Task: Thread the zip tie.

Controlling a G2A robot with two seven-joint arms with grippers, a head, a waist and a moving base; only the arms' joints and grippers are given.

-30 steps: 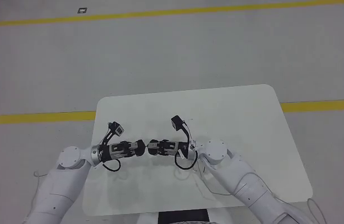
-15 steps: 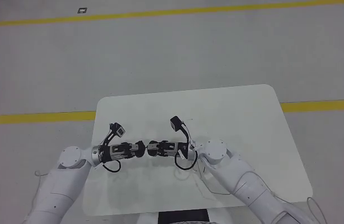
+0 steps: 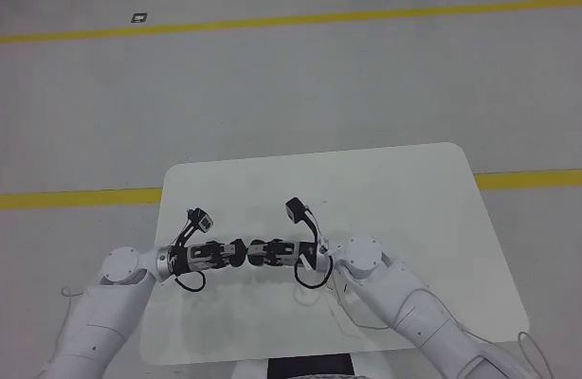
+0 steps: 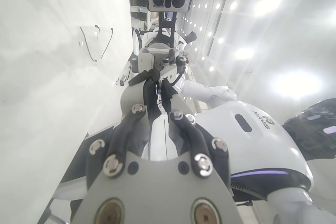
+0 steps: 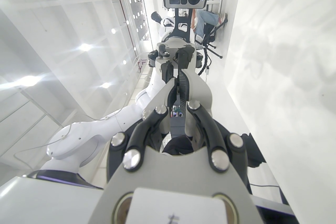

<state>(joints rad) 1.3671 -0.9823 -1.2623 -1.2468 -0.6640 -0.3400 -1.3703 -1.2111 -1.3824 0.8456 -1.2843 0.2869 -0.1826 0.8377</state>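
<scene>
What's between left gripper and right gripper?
Top view shows no gap: left gripper and right gripper meet head-on above the table. Any zip tie there is too small to tell.

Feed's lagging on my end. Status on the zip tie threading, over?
Left gripper and right gripper tip to tip above the table. Zip tie too thin to make out. No obstruction seen.

We see bright, even light on the table (image 3: 414,199); ceiling lamps (image 4: 294,83) flare into glare, wrist views bend at edges
</scene>
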